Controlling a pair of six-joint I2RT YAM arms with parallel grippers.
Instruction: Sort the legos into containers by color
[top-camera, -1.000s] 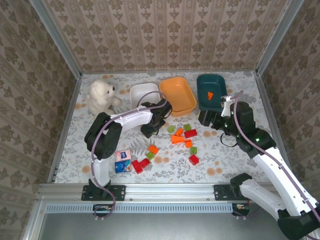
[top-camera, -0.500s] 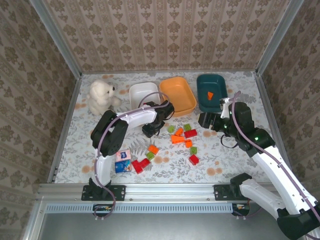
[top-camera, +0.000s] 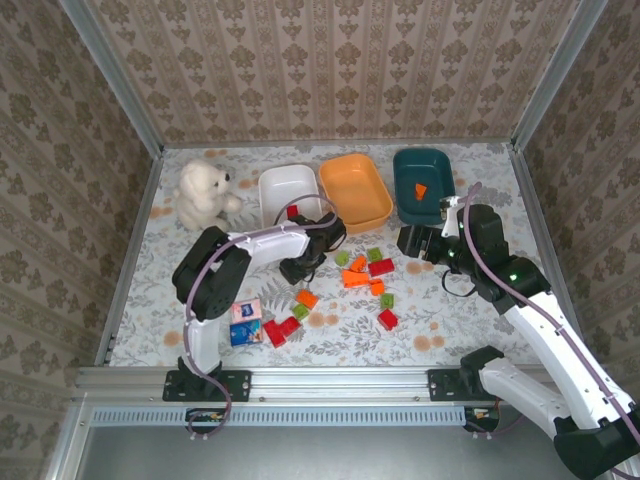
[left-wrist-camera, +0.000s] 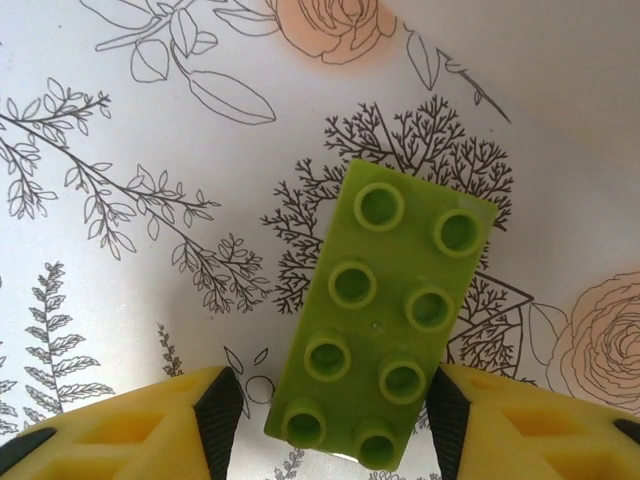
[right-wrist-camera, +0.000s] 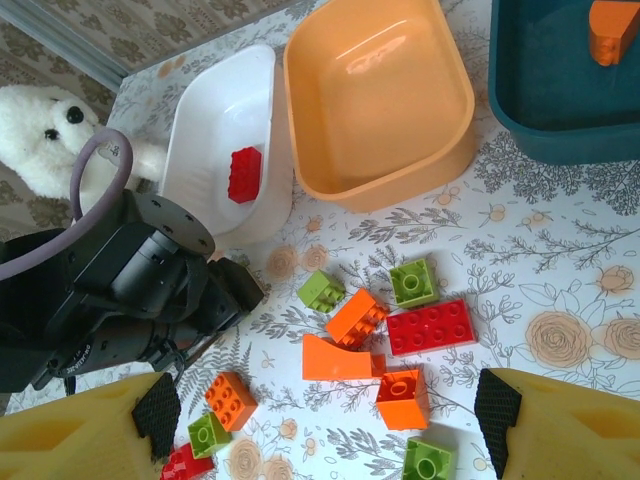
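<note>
A green two-by-four lego (left-wrist-camera: 385, 310) lies studs up on the floral mat. My left gripper (left-wrist-camera: 333, 425) straddles its near end. The right pad (left-wrist-camera: 447, 425) touches the lego, and a gap remains at the left pad. Seen from above, the left gripper (top-camera: 300, 265) points down just left of the pile of red, green and orange legos (top-camera: 365, 275). My right gripper (right-wrist-camera: 327, 412) hangs open above that pile (right-wrist-camera: 400, 330), nothing between its fingers. At the back stand the white container (top-camera: 275, 185) holding a red lego (top-camera: 292, 212), the orange container (top-camera: 356, 190), and the dark teal container (top-camera: 423, 205) holding an orange lego (top-camera: 421, 191).
A white plush bear (top-camera: 203, 190) sits at the back left. Pink-and-blue printed squares (top-camera: 245, 322) lie near the front left, next to more red, green and orange legos (top-camera: 290, 318). Patterned walls enclose the table on three sides.
The left arm has sunk a little toward the near side, uncovering the red lego in the white container. The right gripper has barely moved.
</note>
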